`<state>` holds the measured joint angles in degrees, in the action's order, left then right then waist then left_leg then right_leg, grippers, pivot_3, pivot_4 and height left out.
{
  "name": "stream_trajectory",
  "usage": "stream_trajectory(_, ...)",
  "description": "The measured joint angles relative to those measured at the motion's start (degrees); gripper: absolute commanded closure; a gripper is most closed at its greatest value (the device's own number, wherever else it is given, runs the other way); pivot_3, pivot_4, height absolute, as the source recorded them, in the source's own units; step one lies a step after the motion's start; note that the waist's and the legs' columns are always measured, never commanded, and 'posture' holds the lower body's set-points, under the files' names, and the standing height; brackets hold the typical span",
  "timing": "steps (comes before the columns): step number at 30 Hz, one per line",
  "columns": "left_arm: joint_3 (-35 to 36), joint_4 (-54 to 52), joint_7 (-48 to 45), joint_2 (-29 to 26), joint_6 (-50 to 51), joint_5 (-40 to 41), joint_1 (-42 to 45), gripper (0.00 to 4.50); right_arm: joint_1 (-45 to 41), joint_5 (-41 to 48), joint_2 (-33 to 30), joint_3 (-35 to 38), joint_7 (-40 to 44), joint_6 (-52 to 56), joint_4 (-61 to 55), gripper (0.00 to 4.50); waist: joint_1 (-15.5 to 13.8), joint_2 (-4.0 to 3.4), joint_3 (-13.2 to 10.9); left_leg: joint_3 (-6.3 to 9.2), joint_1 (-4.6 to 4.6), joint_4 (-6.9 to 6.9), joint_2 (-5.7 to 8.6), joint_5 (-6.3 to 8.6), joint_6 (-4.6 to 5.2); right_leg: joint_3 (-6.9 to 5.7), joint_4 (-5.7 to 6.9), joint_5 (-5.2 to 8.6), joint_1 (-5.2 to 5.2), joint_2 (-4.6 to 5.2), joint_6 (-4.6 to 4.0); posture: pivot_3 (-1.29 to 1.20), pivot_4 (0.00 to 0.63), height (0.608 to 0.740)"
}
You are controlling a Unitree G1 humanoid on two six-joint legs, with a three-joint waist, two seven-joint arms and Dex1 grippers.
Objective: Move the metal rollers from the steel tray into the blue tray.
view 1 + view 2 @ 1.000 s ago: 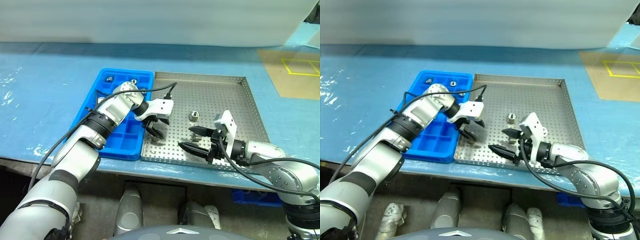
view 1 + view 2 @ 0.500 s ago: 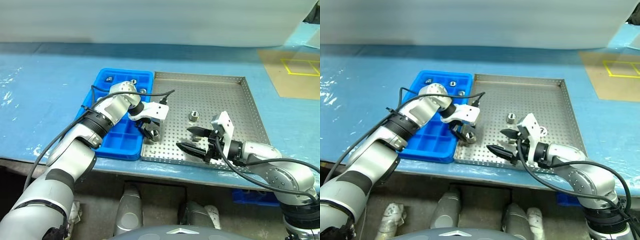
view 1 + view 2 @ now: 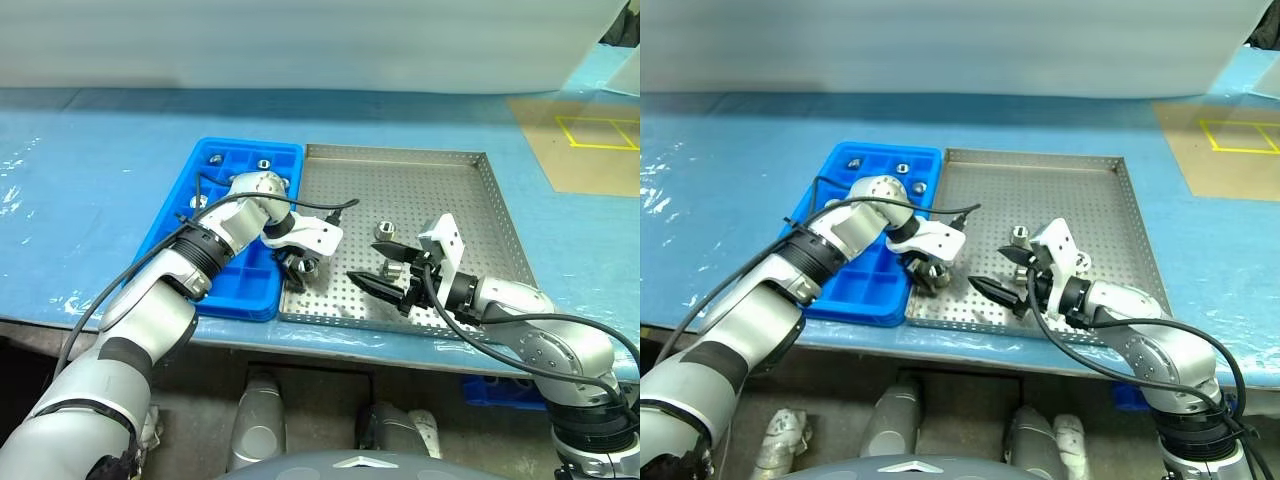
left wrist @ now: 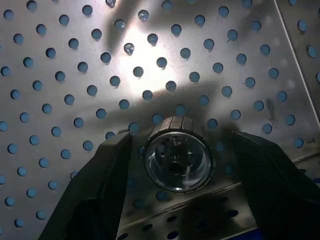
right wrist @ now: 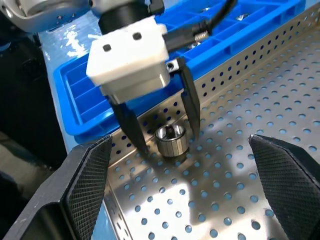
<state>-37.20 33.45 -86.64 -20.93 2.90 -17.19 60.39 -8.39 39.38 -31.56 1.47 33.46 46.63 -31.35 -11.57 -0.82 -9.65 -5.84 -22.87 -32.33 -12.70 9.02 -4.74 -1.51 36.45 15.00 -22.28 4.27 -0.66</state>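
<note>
The left end effector (image 3: 297,270) points steeply down into the steel tray (image 3: 470,190), its two black fingers (image 5: 190,102) parted and straddling one of the metal rollers (image 5: 170,138) without yet closing on it; a clear gap shows on either side of the roller in the left wrist view. That roller (image 4: 178,154) stands on end on the tray's perforated floor, its bore axis upright and its dark hole facing up, close to the tray's near-left corner and just beside the rim that borders the blue tray (image 3: 240,160). It lies directly between and below the fingertips, so the grasp appears to need only a short further descent and a squeeze.

The right end effector (image 3: 385,268) hangs nearly level over the tray's near middle, fingers spread wide and holding nothing, aimed toward the left one. The left arm is plainly the nearer to this roller. A second roller (image 3: 384,233) sits toward the tray's centre, just beyond the right fingers. The blue tray, touching the steel tray's left side on the blue-covered counter (image 3: 80,170), already holds several rollers (image 3: 264,164) in its far compartments.
</note>
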Motion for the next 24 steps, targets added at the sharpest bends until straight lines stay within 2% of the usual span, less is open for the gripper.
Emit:
stream_trajectory(3, 0.57, 5.33, 5.14, 2.13, -1.68, -1.49, 1.64, 2.76, -0.78, -0.5, 0.61, 0.04, -0.25, -0.74, 0.41, 0.0, -0.18, -0.1, 0.07, 0.0, 0.23, 0.01, 0.05, -0.05, -0.04, 0.01, 0.05, 0.0, 0.19, 0.07, 0.0, 0.14, 0.15, 0.74)
stream_trajectory(9, 1.48, 8.83, 7.58, 3.18, -3.08, -2.24, 2.31, 2.79, -1.58, -1.58, 0.97, 0.01, -0.58, -2.12, 1.52, 0.0, -0.29, -0.09, 0.07, -0.23, 0.79, 0.14, 0.07, -0.2, -0.13, 0.16, 0.0, 0.15, 0.58, 0.17, -0.23, 0.14, 0.15, 0.74)
stream_trajectory(13, 11.69, 7.84, 16.73, 9.4, 4.51, 4.36, -0.07, 2.79, -3.0, -2.1, 1.74, -0.8, -0.29, -2.55, 2.2, 0.0, -0.46, -0.01, 0.02, -0.3, 0.54, 0.13, 0.11, -0.34, 0.08, 0.08, 0.02, 0.15, 0.48, 0.26, -0.27, 0.18, 0.15, 0.74)
stream_trajectory(16, 21.96, 0.07, 29.21, 14.1, 11.7, 10.52, -2.16, 2.79, -4.96, -2.74, 2.44, -1.87, 0.31, -3.49, 3.66, 0.0, -0.1, 0.07, -0.03, -0.3, 0.01, 0.06, 0.14, -0.42, 0.37, 0.01, 0.05, 0.01, 0.01, 0.31, -0.13, 0.21, 0.15, 0.74)
stream_trajectory(20, 29.37, -13.18, 38.54, 15.21, 18.8, 14.98, -8.15, 2.79, -6.21, -3.88, 2.53, -2.34, 1.35, -4.41, 6.55, 0.0, 0.2, 0.01, 0.0, -0.3, -0.09, 0.21, 0.03, -0.4, 0.41, -0.07, 0.11, -0.06, -0.2, 0.19, -0.14, 0.26, 0.15, 0.74)
stream_trajectory(24, 36.0, -23.12, 53.06, 18.27, 24.33, 16.02, -16.79, 2.79, -9.37, -4.25, 3.13, -2.72, 3.09, -5.35, 8.85, 0.0, -0.19, 0.01, 0.01, -0.28, -0.48, 0.15, -0.05, -0.39, 0.42, -0.13, 0.12, -0.06, -0.5, 0.13, -0.15, 0.31, 0.15, 0.74)
